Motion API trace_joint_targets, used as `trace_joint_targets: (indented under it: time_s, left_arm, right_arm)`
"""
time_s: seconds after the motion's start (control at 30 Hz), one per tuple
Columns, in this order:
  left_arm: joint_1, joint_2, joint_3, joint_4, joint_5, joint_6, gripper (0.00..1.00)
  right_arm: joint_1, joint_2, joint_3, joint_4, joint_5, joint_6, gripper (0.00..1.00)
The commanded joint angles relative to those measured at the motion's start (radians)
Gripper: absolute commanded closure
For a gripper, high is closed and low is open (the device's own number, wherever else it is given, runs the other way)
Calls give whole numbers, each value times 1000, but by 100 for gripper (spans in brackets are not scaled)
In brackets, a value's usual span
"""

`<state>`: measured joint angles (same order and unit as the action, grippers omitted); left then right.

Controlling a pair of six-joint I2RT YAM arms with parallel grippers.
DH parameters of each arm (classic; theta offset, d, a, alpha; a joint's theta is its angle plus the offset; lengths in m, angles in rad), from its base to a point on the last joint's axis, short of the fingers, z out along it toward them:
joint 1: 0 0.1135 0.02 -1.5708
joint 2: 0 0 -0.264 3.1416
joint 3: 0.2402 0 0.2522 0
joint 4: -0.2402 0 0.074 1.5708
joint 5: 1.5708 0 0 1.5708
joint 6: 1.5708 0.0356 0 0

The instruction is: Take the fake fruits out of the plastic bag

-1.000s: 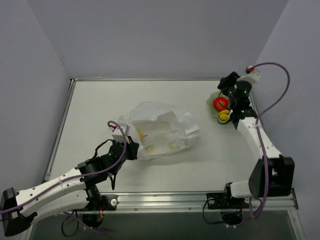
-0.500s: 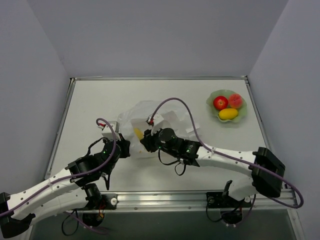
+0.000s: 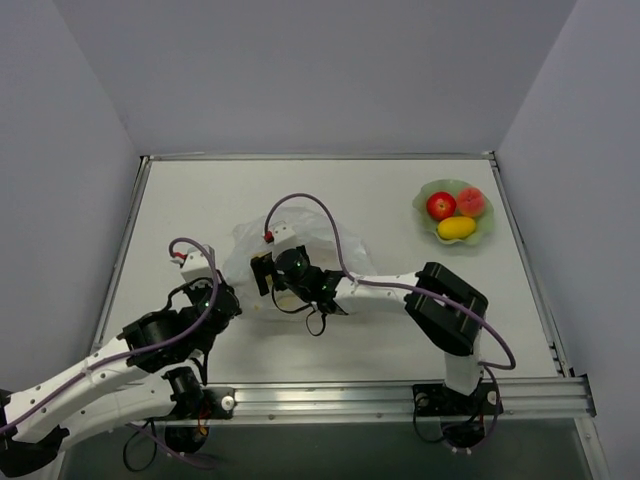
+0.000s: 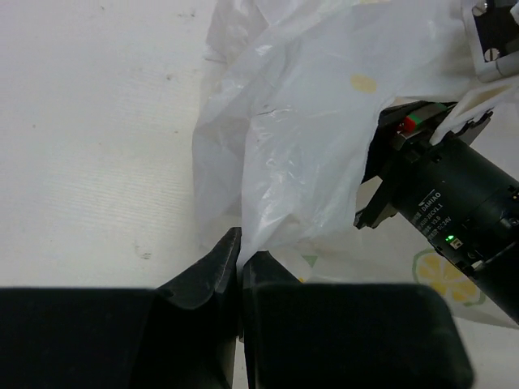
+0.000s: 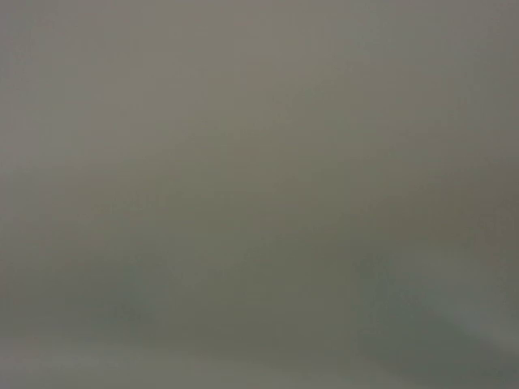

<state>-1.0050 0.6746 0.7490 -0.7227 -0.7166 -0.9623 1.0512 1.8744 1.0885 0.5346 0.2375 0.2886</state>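
White, thin plastic bag point(image 3: 243, 243) lies crumpled near the middle of the table point(image 3: 180, 200). The left gripper point(image 4: 240, 263) is clamped on its near edge, with film pinched between the closed jaws. The right gripper point(image 3: 262, 272) reaches into the mouth of the bag. Its own camera gives only a grey blur, so I cannot tell whether its jaws are apart or closed on anything.

Three fruits, a red apple point(image 3: 441, 206), a peach point(image 3: 471, 201) and a yellow oval one point(image 3: 456, 228), sit in the green dish point(image 3: 421, 207) at the far right, well apart from the bag. Anything left inside the bag is hidden by film and arm.

The step in hand looks like reaching in for a remaining fruit. To do it well, the left grip should hold the edge up and taut so the mouth gapes wide. The right jaws should close on the fruit alone — not on a fold of film — and lift slowly out through the opening, so the bag does not drag along.
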Motion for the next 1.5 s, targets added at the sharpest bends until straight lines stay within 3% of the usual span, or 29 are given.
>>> trace_joint_targets:
  time_s: [0.0, 0.1, 0.23, 0.4, 0.47, 0.6, 0.67, 0.73, 0.77, 0.83, 0.87, 1.03, 1.17, 1.23, 1.47]
  left_arm:
    - [-3, 16, 75, -142, -107, -68, 98]
    - [-4, 40, 78, -175, -110, -101, 98]
    - [-6, 31, 66, -146, -122, -92, 98]
    - [-6, -9, 41, -84, -107, -49, 98]
    - [-6, -10, 36, -73, -106, -43, 98]
    - [-7, -15, 49, -89, -116, -30, 98]
    - [-7, -20, 55, -103, -132, -24, 98]
    - [-6, -17, 59, -113, -149, -15, 97]
    - [-6, -6, 64, -116, -153, -13, 98]
    - [-6, 12, 69, -116, -155, -15, 98]
    - [-7, 31, 69, -115, -152, -18, 98]
    - [-9, 22, 52, -78, -138, -23, 98]
    - [-9, -35, 33, -43, -132, 2, 98]
    - [-9, -47, 23, -23, -121, 14, 98]
    - [-9, -61, -7, -23, -95, 10, 98]
  right_arm:
    - [-5, 21, 66, 87, 78, 34, 13]
    - [-19, 72, 106, 102, 74, 40, 9]
    - [-36, 141, 155, 94, 51, 32, 13]
    - [-95, 201, 171, 119, -81, 37, 25]
    - [-115, 212, 191, 108, -148, 21, 41]
    - [-112, 125, 133, 103, -158, -26, 40]
    - [-103, 82, 79, 103, -178, -54, 32]
    - [-100, 16, 44, 100, -175, -71, 30]
    - [-99, -3, 27, 103, -155, -83, 36]
    - [-100, -26, 13, 110, -150, -91, 57]
    - [-106, 1, 52, 104, -170, -110, 62]
    - [-118, 162, 235, 22, -250, -190, 53]
    - [-120, 276, 344, -30, -293, -261, 32]
    - [-123, 308, 387, -33, -309, -278, 27]
    - [-134, 445, 467, 22, -381, -255, 27]
